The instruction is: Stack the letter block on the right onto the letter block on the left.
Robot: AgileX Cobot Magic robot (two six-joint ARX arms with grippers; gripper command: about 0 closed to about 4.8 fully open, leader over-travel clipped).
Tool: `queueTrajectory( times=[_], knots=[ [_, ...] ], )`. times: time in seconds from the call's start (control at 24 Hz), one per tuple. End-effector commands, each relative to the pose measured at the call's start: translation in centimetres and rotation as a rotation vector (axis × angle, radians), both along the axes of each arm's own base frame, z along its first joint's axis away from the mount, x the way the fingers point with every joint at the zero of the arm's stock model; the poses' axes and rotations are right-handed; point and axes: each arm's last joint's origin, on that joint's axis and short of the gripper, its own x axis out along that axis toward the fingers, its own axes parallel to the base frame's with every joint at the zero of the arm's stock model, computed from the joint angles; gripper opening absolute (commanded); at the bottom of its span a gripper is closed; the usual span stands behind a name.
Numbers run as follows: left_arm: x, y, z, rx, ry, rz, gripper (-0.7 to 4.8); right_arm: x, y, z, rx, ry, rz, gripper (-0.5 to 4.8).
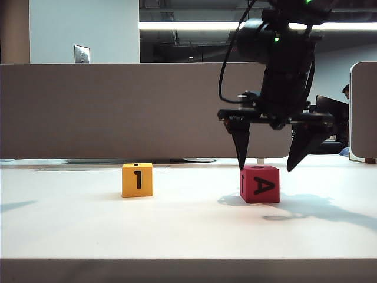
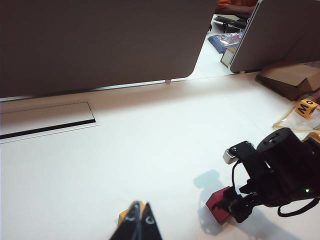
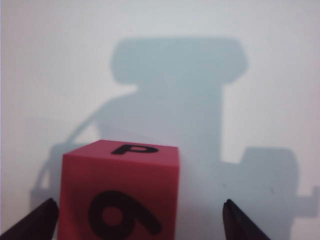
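On the right of the exterior view, a red letter block showing an "A" rests on the white table. A yellow block marked "1" stands to its left. My right gripper hangs open just above the red block, with one fingertip at its left top edge and the other out past its right side. The right wrist view shows the red block between the spread fingertips, nearer one of them. My left gripper is shut and empty, high above the yellow block. It does not show in the exterior view.
A grey partition runs along the table's back edge, and a second panel stands at far right. The left wrist view shows a cable slot in the table, a cardboard box and another yellow block far off.
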Motion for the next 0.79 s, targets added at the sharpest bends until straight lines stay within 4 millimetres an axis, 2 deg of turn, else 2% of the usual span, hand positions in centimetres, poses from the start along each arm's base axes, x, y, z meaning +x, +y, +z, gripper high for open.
queueTrajectory(
  times=[0.04,0.21,0.54,0.67,0.79],
  knots=[
    [-0.1,0.0,0.2,0.003,-0.016,0.006,-0.05,0.3,0.3,-0.1,0.03,0.0,0.011,4.79],
    [-0.1,0.1,0.2,0.011,-0.019,0.023,-0.05,0.4,0.4,-0.7,0.02,0.012,0.01,4.72],
    [0.0,0.3,0.2,0.068,-0.042,0.095,-0.05,0.5,0.4,-0.8,0.016,0.015,0.015,2.37],
    [0.0,0.3,0.2,0.068,-0.041,0.095,-0.05,0.5,0.4,-0.8,0.01,0.01,0.031,2.25],
    [0.1,0.1,0.2,0.069,-0.037,0.085,-0.05,1.0,0.7,0.4,0.015,-0.02,0.048,2.25]
  ],
)
